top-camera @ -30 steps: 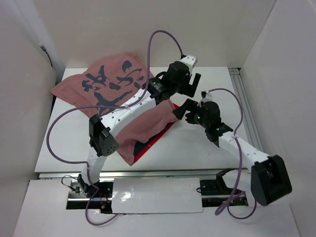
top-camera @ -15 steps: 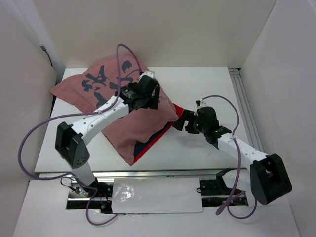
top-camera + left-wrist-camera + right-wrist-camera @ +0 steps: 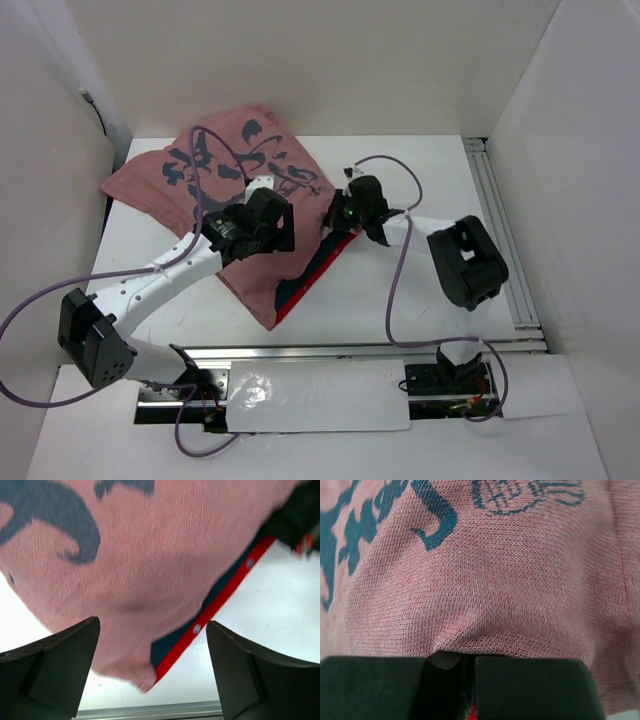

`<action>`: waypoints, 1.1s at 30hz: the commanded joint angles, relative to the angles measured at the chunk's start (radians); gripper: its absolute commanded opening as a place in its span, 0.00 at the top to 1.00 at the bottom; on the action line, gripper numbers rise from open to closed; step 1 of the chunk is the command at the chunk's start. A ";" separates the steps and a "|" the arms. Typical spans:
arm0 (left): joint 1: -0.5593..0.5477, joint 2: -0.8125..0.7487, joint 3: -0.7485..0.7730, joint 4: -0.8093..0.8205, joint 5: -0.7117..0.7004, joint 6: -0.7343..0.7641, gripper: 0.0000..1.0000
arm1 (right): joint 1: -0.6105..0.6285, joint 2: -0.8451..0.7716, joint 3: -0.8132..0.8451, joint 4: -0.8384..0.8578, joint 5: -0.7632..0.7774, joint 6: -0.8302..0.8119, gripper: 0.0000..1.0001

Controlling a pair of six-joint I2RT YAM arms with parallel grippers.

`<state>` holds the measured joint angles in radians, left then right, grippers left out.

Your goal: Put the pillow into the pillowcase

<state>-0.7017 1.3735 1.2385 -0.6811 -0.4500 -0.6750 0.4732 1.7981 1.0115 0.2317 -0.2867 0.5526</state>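
The pillowcase (image 3: 225, 170) lies spread on the white table (image 3: 420, 300), faded pinkish-red side up with dark markings. Its near corner shows a bright red band (image 3: 300, 292) over dark blue lining. My right gripper (image 3: 343, 214) is at the case's right edge. In the right wrist view that gripper (image 3: 467, 657) is shut, with the knit fabric (image 3: 495, 580) puckered at the jaw line. My left gripper (image 3: 262, 226) hovers open over the case's near part. In the left wrist view this gripper (image 3: 152, 627) frames the fabric's near corner (image 3: 130, 672) without touching it. The pillow shows in no view.
White walls close in the table on three sides. A metal rail (image 3: 500, 230) runs along the right side and another (image 3: 320, 352) along the front edge. The right arm's dark elbow (image 3: 465, 262) stands over the right half. A glossy white sheet (image 3: 320, 395) lies between the bases.
My left arm has swung back from just right of centre to over the case's near part, still open. My right gripper has moved left onto the case's right edge and shut there.
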 commanded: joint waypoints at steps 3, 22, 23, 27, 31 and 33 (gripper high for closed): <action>0.025 -0.053 -0.019 -0.050 -0.038 -0.090 0.00 | 0.017 0.041 0.211 0.262 0.217 -0.122 1.00; 0.335 -0.154 -0.103 -0.066 -0.012 -0.140 0.00 | -0.492 0.428 0.839 -0.557 0.113 -0.210 0.74; 0.358 -0.140 -0.093 -0.066 -0.012 -0.140 0.00 | -0.475 0.340 0.782 -0.525 0.113 -0.248 0.68; 0.458 -0.036 -0.073 0.066 0.057 -0.080 0.00 | -0.369 0.098 0.511 -0.396 0.155 -0.283 0.41; 0.516 0.111 -0.033 0.233 0.140 -0.002 0.00 | -0.309 -0.087 0.254 -0.370 0.132 -0.261 0.19; 0.534 0.220 0.012 0.291 0.204 0.009 0.00 | -0.285 -0.192 0.176 -0.335 0.123 -0.247 0.13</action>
<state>-0.1928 1.5040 1.1774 -0.5667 -0.3397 -0.7216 0.1970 1.7439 1.2629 -0.1875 -0.1402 0.3080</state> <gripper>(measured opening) 1.001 0.851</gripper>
